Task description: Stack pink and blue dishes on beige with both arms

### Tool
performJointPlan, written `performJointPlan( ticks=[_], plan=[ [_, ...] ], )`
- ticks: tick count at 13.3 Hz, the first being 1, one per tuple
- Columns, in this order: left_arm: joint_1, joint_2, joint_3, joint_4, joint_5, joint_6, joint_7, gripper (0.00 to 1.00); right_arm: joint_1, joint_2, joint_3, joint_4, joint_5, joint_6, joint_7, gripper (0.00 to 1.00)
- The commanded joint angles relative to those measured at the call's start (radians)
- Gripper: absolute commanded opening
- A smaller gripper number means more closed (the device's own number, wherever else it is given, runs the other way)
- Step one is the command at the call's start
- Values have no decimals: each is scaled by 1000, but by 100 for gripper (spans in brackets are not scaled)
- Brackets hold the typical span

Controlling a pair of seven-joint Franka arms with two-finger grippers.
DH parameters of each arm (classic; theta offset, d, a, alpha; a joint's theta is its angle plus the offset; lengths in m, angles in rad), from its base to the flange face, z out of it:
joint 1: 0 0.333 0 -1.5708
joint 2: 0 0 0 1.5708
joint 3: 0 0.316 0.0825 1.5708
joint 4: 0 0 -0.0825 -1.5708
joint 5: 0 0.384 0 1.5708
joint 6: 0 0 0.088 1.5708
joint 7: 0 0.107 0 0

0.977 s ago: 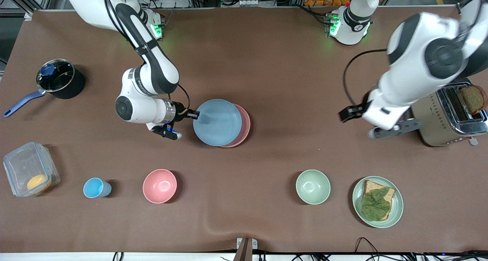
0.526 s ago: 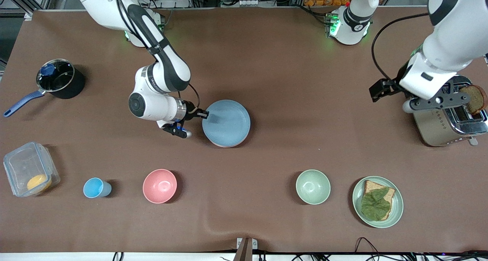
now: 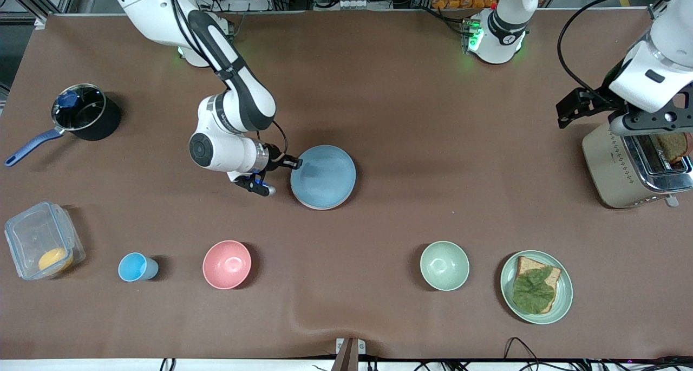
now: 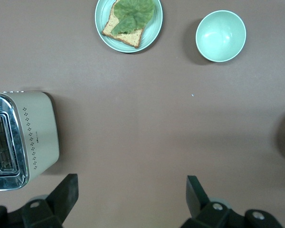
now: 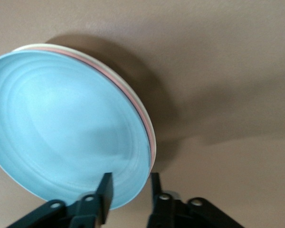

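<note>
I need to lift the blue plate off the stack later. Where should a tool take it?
By the low rim of the blue plate, at the edge toward the right arm's end of the table: it lies flat on the pink plate, so only the rim offers a pinch.

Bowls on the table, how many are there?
2. The pink bowl sits beside the blue cup; the green bowl sits beside the sandwich plate. None looks hidden.

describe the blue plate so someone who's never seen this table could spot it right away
Start at the brown table and find the right gripper near its middle. At its fingers lies the blue plate, topmost of a three-plate stack, with thin pink and beige rims showing under its edge. It is flat and wide, unlike the small blue cup and the deeper pink bowl, both nearer the front camera.
</note>
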Motion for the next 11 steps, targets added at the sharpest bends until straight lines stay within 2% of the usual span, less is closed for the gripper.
performJointPlan(
  ticks=[1,2,4,6,8,9,11],
  plan=[
    [-54,-20,75,13,-48,-43,19,100,-38,-56,-24,5,7,-87,3,100],
    [-54,-17,75,24,-46,-52,19,100,-67,-80,-41,5,-17,-136,-9,100],
    [-54,-19,75,24,-46,-62,19,100,-145,-128,-76,18,-126,-259,-109,100],
    [-47,-19,66,24,-48,-72,19,100,-261,-207,-82,22,-219,-346,-198,100],
    [-44,-17,65,25,-48,-89,19,100,-311,-299,-82,29,-374,-406,-247,100],
    [-44,-17,63,25,-46,-91,19,100,-323,-345,-82,54,-448,-458,-255,100],
    [-44,-17,62,27,-46,-98,18,100,-375,-398,-82,144,-488,-579,-333,100]
  ],
)
